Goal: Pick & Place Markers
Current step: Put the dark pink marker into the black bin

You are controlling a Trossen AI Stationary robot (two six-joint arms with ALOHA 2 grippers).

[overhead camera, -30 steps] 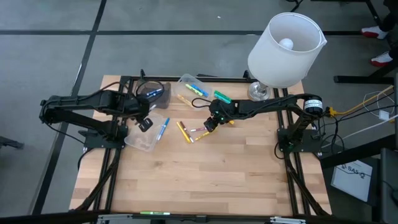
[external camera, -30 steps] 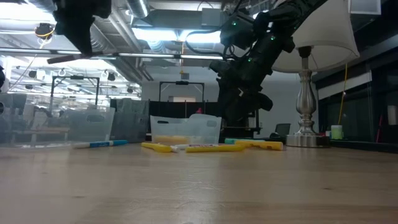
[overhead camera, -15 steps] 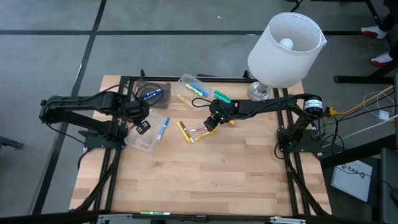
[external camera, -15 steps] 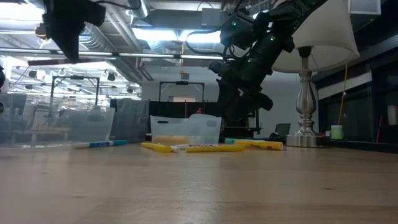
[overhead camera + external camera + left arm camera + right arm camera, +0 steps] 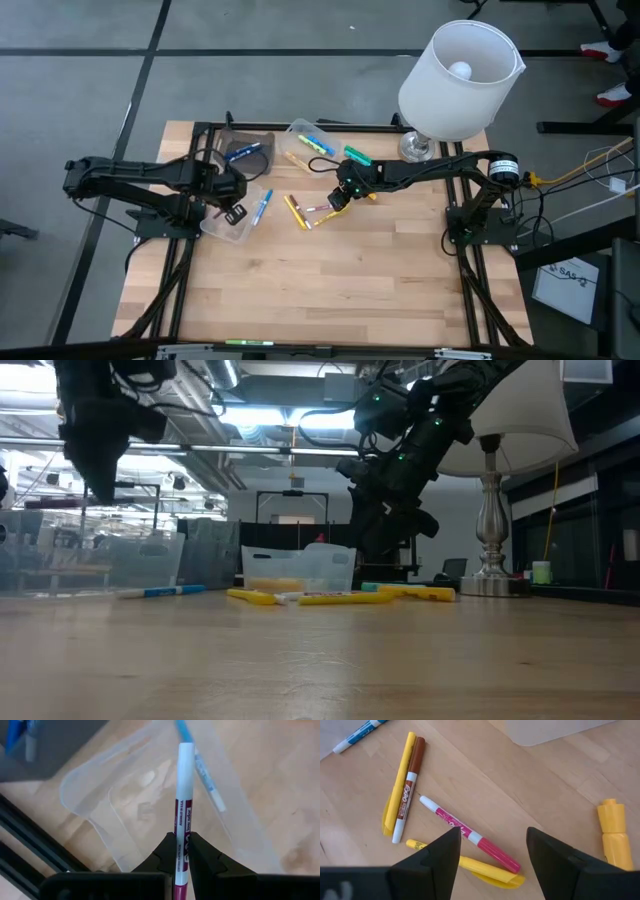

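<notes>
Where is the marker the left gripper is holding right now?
Left wrist view: the magenta marker is pinched in the left gripper, above the clear container on the table's left side.

Pale wooden tabletop [image 5: 340,290]. Carrying loose markers [image 5: 300,212] mid-board, clear plastic containers [image 5: 232,218] toward the left and back, a lamp [image 5: 458,80] at the back right corner.

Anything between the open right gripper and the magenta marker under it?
No. In the right wrist view, a yellow highlighter lies beside the magenta marker, not over it.
</notes>
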